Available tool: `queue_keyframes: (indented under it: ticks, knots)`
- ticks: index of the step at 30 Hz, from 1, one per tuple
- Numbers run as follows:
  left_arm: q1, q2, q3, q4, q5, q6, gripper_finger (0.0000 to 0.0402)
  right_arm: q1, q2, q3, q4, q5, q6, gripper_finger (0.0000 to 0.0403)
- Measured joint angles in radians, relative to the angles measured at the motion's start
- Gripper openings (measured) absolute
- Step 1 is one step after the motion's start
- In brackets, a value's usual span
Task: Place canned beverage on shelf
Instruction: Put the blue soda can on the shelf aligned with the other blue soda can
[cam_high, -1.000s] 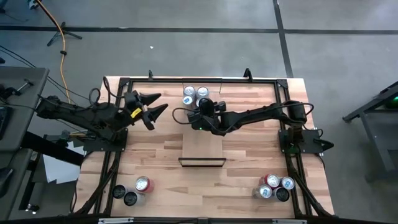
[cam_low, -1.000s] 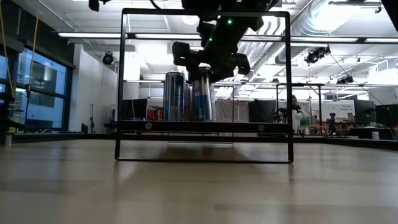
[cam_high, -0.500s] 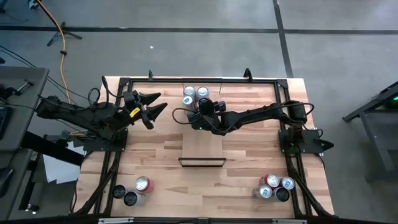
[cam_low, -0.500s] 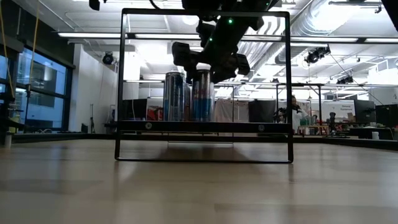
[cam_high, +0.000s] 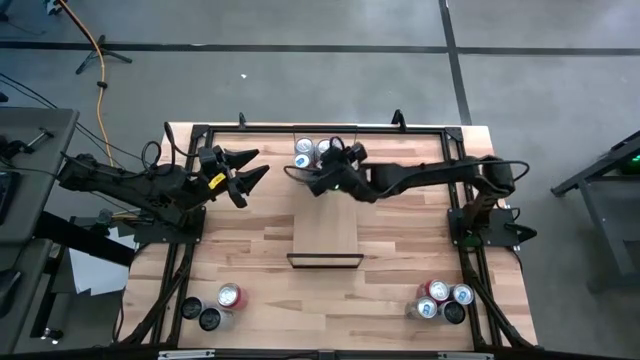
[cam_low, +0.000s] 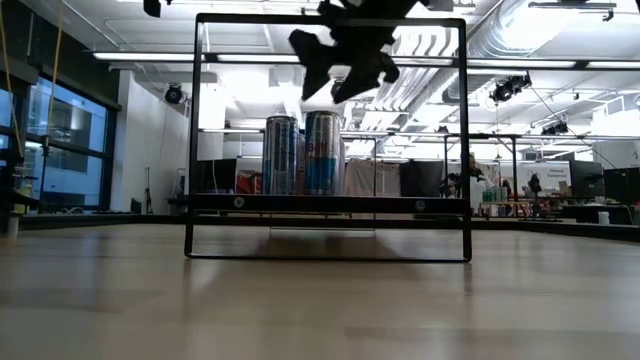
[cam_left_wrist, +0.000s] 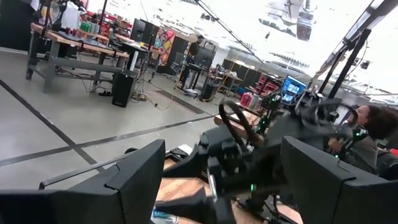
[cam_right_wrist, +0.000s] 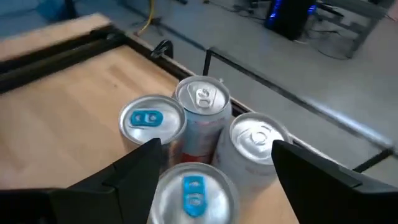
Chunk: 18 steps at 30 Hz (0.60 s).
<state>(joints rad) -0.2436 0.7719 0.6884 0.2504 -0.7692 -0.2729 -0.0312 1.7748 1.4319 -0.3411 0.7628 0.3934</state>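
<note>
Tabletop (cam_high: 250, 250): wide butcher-block surface, carrying everything below.

Shelf (cam_high: 327, 235): long narrow light-wood plank with a thin black frame at its near end, lying along the table's middle. In the low view it is showing as a raised dark board (cam_low: 330, 203) with cans standing at its far end.

Left arm: waiting at the table's left side, its left gripper (cam_high: 245, 172) hovering with both fingers spread wide and gripping nothing.

Right arm: reaching across from the right; its right gripper (cam_high: 333, 165) is hanging just above the can cluster, jaws parted wide and empty, clear of the can tops in the low view (cam_low: 340, 75).

Shelf cans (cam_right_wrist: 202, 99): four tall slim cans are standing upright and packed close at the shelf's far end, three with silver or blue-tabbed lids and one red-and-white.

Spare cans: one group is sitting at the near right corner (cam_high: 442, 299), another at the near left corner (cam_high: 215, 305).

Handling, judged: a rigid, smooth, round metal can, probably slippery and easily dented, tall enough to tip. It is best taken across the body at mid-height.
</note>
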Motion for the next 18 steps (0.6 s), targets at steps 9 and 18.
queue_keyframes:
  ticks: [9,18]
  knots:
    - [0.000,0.000,0.000,0.000,0.039,-0.005,0.0278,-0.096,-0.146,0.000,-0.147,-0.666,-0.379,0.0291]
    - [0.000,0.000,0.000,0.000,0.061,-0.005,0.0278,-0.220,-0.150,0.000,-0.169,-0.863,-0.567,0.0291]
